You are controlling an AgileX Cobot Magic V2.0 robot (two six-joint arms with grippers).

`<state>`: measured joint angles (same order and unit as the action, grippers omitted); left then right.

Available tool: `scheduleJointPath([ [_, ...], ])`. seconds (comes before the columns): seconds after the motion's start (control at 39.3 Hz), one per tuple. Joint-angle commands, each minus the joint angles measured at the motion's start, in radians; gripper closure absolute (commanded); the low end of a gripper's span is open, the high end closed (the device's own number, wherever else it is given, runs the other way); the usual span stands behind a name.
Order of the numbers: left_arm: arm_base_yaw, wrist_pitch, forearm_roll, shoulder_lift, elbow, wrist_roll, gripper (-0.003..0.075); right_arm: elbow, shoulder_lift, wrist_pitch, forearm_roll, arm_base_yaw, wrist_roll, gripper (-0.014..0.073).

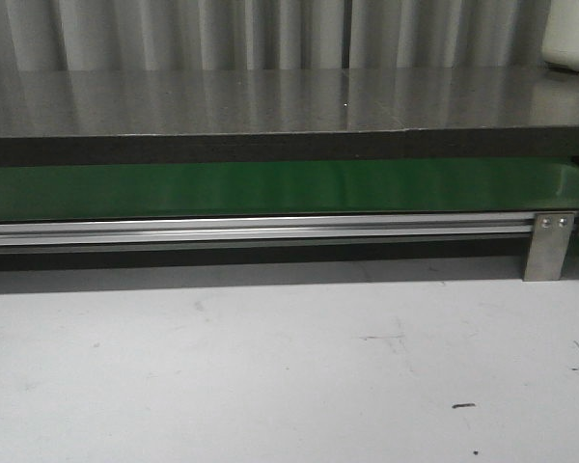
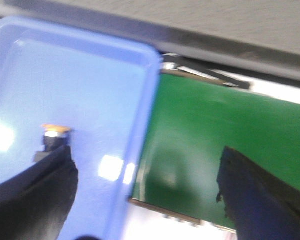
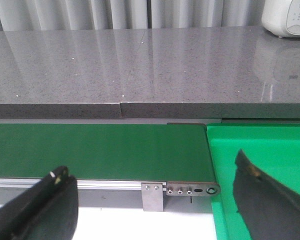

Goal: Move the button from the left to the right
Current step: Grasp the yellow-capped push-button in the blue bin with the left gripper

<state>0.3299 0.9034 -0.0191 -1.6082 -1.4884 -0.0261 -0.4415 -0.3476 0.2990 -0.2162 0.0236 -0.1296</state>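
Observation:
The button (image 2: 55, 134), an orange-yellow cap on a black body, stands in a blue tray (image 2: 149, 75) in the left wrist view. My left gripper (image 2: 145, 157) is open, straddling the tray's rim and the end of the green belt (image 2: 225, 125). One of its fingers (image 2: 40, 195) sits right next to the button and hides its lower part. My right gripper (image 3: 150, 167) is open with nothing between its fingers, over the other end of the green belt (image 3: 100, 150), beside a green tray (image 3: 270, 142). The front view shows no button and no gripper.
A grey stone counter (image 3: 140, 65) runs behind the belt, with a white appliance (image 3: 287, 17) at its far right. An aluminium rail (image 1: 261, 230) and a metal bracket (image 1: 548, 246) edge the belt's front. The white table (image 1: 270, 367) lies in front.

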Motion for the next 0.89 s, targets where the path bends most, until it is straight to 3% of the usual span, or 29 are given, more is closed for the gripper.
scheduleJointPath([
  [0.0,0.049,-0.006,-0.015,-0.021,-0.059,-0.027,0.0174,-0.037,-0.014,-0.079,0.008,-0.004,-0.013,-0.0051],
  [0.43,0.229,0.005,-0.055,-0.215,-0.06,-0.106,0.0174,-0.037,-0.014,-0.079,0.008,-0.004,-0.013,-0.0051],
  [0.86,0.256,-0.047,-0.034,-0.387,-0.061,-0.161,0.0174,-0.037,-0.014,-0.079,0.008,-0.004,-0.013,-0.0051],
])
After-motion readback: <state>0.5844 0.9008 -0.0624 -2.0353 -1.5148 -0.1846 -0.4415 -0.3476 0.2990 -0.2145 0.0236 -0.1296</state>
